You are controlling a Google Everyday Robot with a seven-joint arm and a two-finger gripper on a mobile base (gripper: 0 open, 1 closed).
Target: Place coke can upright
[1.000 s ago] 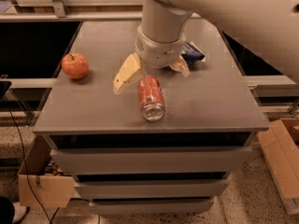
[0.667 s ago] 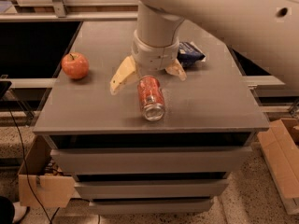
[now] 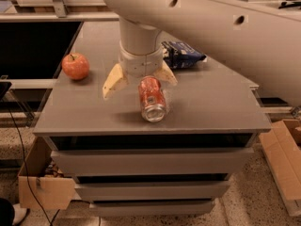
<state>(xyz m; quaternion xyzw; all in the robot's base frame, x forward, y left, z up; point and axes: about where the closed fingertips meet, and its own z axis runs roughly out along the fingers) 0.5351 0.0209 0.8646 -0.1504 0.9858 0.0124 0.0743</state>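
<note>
The coke can [image 3: 151, 98] lies on its side on the grey cabinet top [image 3: 211, 107], its silver end facing the front edge. My gripper [image 3: 140, 81] hangs just behind and above the can, with its two cream fingers spread wide, one finger [image 3: 114, 82] to the can's left and the other [image 3: 168, 74] to its right. The fingers hold nothing. The can's far end sits between them.
A red-orange apple [image 3: 75, 66] sits at the left of the cabinet top. A dark blue snack bag [image 3: 181, 54] lies behind the gripper to the right. Cardboard boxes stand on the floor at lower left [image 3: 44, 182] and right [image 3: 284, 164]. My arm [image 3: 225, 27] spans the upper view.
The gripper has shifted slightly left and lowered towards the can's far end. The can, apple and bag have not moved.
</note>
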